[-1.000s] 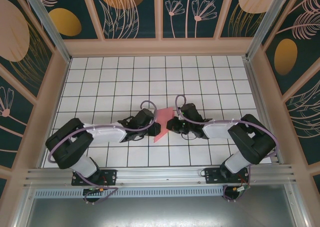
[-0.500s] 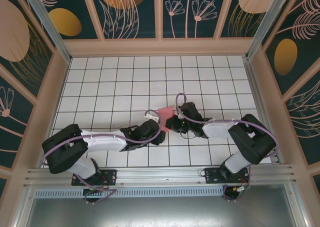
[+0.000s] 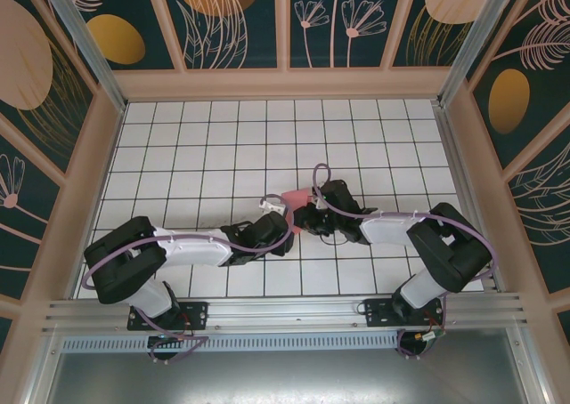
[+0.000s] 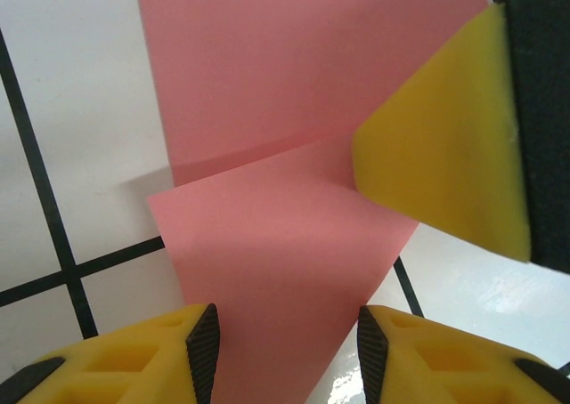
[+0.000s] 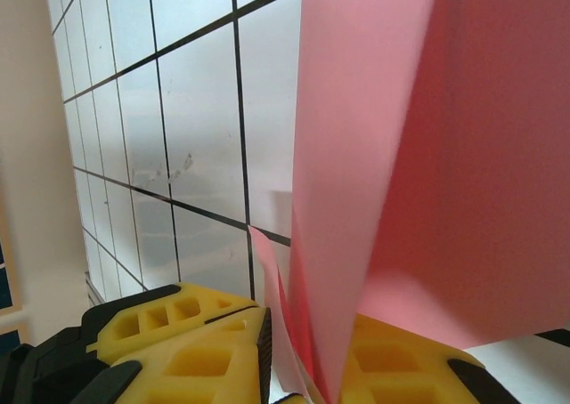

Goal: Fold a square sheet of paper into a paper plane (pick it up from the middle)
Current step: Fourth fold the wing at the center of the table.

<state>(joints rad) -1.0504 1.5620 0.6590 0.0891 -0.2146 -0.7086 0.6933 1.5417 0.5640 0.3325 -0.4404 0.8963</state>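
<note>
Between the two hands at mid-surface [image 3: 178, 146], the folded pink paper [image 3: 297, 196] stands on edge, its fold loose between the right hand's parted fingers, while the left hand [image 4: 287, 351], spread, straddles its near end.

White gridded table [image 3: 205, 146], floral walls [image 3: 240, 21]

There was one square sheet of paper [image 3: 297, 197], pink-red and creased, on one white gridded counter [image 3: 196, 146]. Two robot arms reached in, each with one claw: a left claw [image 3: 281, 229] and a right claw [image 3: 303, 217], each with two yellow-padded fingers [image 4: 445, 164].
</note>
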